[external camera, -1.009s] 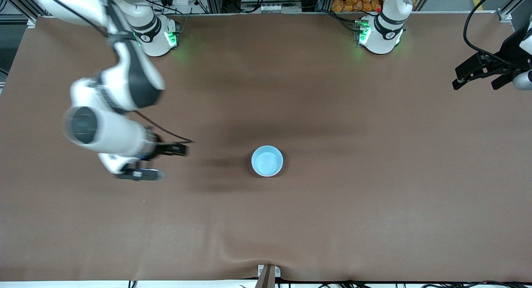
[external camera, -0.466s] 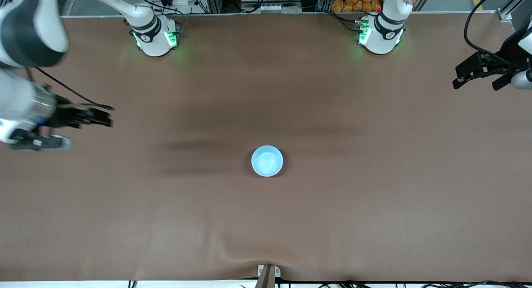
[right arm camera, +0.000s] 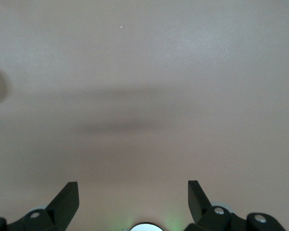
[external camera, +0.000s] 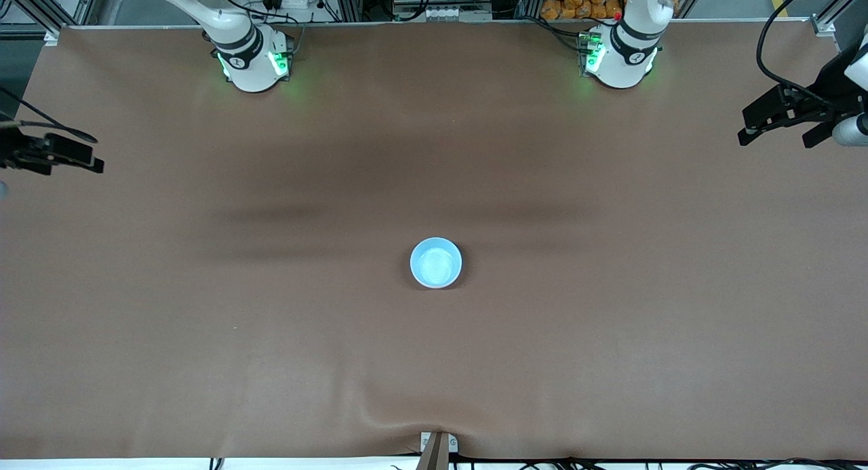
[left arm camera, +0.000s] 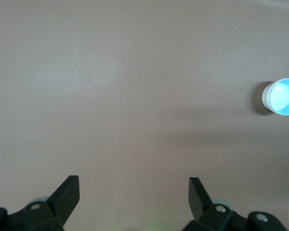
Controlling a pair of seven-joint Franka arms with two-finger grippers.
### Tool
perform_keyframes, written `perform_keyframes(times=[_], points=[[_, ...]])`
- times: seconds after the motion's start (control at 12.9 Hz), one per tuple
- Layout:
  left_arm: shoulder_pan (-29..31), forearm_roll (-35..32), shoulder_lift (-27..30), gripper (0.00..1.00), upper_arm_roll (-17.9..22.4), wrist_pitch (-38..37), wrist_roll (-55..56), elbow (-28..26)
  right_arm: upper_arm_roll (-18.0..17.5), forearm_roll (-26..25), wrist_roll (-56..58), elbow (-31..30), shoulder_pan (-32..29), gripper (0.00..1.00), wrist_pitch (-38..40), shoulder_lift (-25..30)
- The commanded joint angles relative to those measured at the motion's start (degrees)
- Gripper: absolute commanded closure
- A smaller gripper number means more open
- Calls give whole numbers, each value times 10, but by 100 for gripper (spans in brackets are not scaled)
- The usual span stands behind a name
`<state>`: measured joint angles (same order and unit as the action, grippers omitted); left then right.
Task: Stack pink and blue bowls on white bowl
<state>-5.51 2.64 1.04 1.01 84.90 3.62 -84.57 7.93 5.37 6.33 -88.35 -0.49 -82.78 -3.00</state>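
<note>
A light blue bowl stands upright near the middle of the brown table. In the left wrist view the same blue bowl shows a pale whitish outer wall under its blue inside; I cannot tell whether that is the white bowl. No pink bowl is in view. My left gripper hangs open over the left arm's end of the table, and its wrist view shows the left gripper empty. My right gripper is open and empty over the right arm's end; only one of its fingers shows in the front view.
Both arm bases stand at the table's edge farthest from the front camera. A small metal clamp sits at the nearest edge. The table cover wrinkles slightly near that clamp.
My right arm has swung away from the blue bowl toward its own end of the table, now mostly out of the front view. The left arm and the bowl have not moved.
</note>
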Motion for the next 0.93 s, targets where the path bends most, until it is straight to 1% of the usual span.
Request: perform_keyframes(times=[0.0, 0.23, 0.47, 0.54, 0.78, 0.85], points=[[-1, -13, 1, 0, -1, -6, -8, 3, -20, -3, -29, -24, -14, 0, 5, 40], [-1, -13, 0, 0, -1, -6, -8, 3, -22, -4, -48, -24, -14, 0, 19, 59], [-1, -13, 0, 0, -1, -6, -9, 3, -24, -14, -45, -21, -10, 0, 17, 62], [-1, -13, 0, 0, -1, -6, -9, 3, -26, -26, -46, -19, -5, 0, 17, 61], [-1, -13, 0, 0, -1, -6, -9, 3, -25, -38, -43, -11, -4, 0, 17, 62], [-1, -13, 0, 0, -1, -6, -9, 3, -26, -54, -45, -6, -3, 0, 17, 61]])
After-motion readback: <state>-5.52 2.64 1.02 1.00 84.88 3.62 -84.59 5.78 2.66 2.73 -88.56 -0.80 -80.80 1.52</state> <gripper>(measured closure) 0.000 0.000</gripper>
